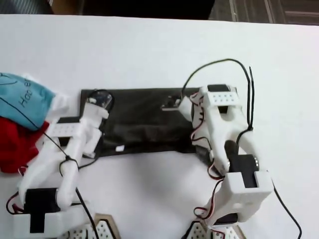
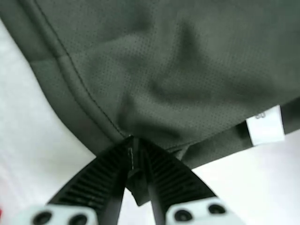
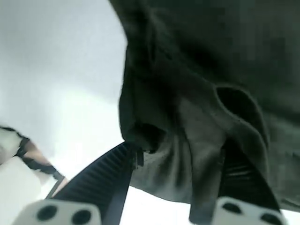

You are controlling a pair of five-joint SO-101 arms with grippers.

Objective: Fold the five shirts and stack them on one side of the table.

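White table (image 1: pixel 149 45): dark shirt (image 1: pixel 139 119) mid-fold, left gripper (image 2: pixel 132 145) clamped on its edge. Right gripper (image 3: pixel 183 159): shirt bunched between its jaws. Teal shirt (image 1: pixel 22 99), red shirt (image 1: pixel 15 142) heaped far left, unfolded.

From its base at 7 o'clock in the high view, the left arm (image 1: pixel 60 159) stretches toward 1 o'clock; the left gripper (image 2: pixel 131 143) has its jaws pinched together on the hem of the dark shirt (image 2: pixel 187 61). The right arm (image 1: pixel 232 144) reaches from 5 o'clock toward 12, wrist turned to 9 o'clock; the right gripper (image 3: pixel 183 154) has its jaws spread, with cloth bunched between them
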